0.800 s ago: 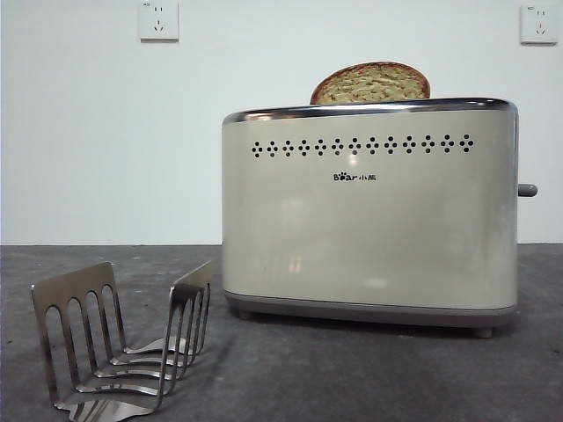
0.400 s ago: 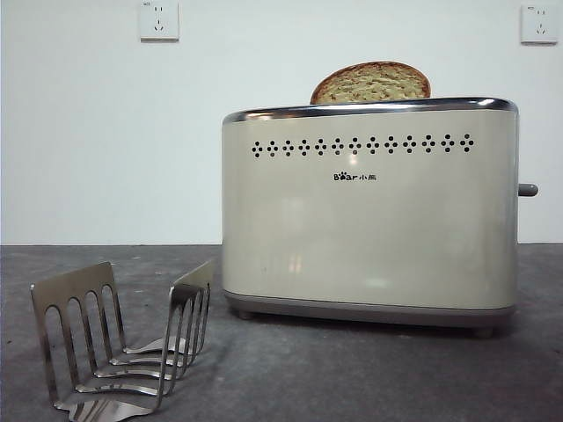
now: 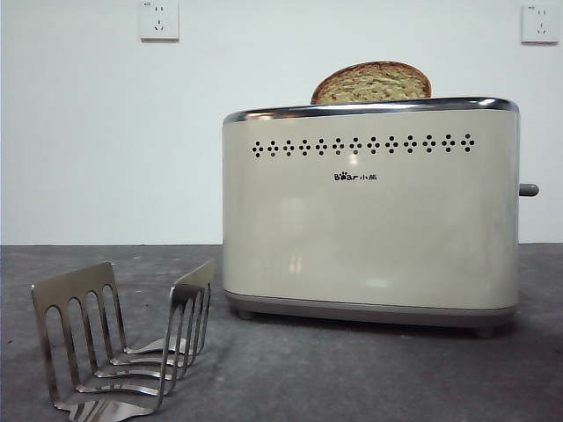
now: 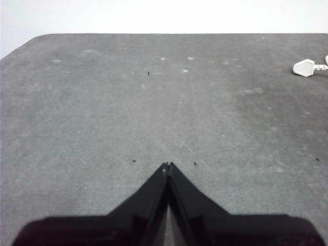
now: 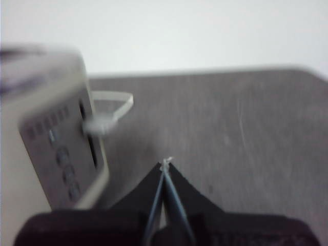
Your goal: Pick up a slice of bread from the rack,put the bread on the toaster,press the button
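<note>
The slice of bread (image 3: 371, 83) stands upright in the top slot of the cream toaster (image 3: 369, 229), its rounded brown crust showing above the chrome rim. Low at the front left, the steel rack (image 3: 119, 338) holds nothing. The grey button (image 3: 528, 190) juts from the toaster's right narrow side. In the blurred right wrist view, my right gripper (image 5: 166, 163) is shut with nothing in it, a short way from that narrow side (image 5: 66, 154) and its button (image 5: 95, 125). My left gripper (image 4: 168, 165) is shut and empty over bare grey table. Neither arm shows in the front view.
A white plug (image 4: 306, 67) lies on the table far from my left gripper. A pale cord loop (image 5: 117, 102) hangs beside the toaster's narrow side. Two white wall sockets (image 3: 159, 19) sit high on the back wall.
</note>
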Available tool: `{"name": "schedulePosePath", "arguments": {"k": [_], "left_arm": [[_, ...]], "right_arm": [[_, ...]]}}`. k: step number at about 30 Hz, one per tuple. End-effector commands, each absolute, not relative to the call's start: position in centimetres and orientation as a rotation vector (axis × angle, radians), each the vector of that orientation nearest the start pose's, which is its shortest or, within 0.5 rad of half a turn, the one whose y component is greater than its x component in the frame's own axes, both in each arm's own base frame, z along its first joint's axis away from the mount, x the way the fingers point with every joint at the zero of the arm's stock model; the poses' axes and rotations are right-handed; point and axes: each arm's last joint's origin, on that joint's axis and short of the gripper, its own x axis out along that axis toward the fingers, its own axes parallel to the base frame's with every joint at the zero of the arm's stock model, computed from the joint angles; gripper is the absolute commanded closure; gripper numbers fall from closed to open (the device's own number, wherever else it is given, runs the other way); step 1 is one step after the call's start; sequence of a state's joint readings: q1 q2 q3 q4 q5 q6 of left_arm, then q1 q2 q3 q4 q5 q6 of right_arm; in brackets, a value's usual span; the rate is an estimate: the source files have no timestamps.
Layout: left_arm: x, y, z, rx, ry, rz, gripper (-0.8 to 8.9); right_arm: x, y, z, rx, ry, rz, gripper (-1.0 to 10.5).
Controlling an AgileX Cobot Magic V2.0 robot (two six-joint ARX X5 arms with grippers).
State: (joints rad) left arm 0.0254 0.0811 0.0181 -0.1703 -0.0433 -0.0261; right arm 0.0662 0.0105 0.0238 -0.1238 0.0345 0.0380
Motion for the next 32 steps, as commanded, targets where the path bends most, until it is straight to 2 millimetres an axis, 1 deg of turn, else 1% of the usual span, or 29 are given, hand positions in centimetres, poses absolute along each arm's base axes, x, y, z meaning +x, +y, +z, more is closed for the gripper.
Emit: {"name": "schedulePosePath", "arguments": {"k": [1,5,9,32], "left_arm": [[9.95,0.41,14.41,-0.020,0.236,0.076,8.17],[9.96,0.41,14.41,-0.020,0.237,0.076,8.17],[9.97,0.41,14.39,-0.020,0.239,0.076,8.17],[9.98,0.41,14.36,-0.020,0.242,0.076,8.17]], "right_arm": [[9.62,0.53,15.32,-0.001,0.144,0.028,9.5],[9.56,0.52,14.94,-0.026,0.183,0.030,9.5],[9.56,0.53,14.94,-0.058,0.182,0.033,9.5],[9.56,0.51,14.97,-0.056,0.180,0.031,9.5]]}}
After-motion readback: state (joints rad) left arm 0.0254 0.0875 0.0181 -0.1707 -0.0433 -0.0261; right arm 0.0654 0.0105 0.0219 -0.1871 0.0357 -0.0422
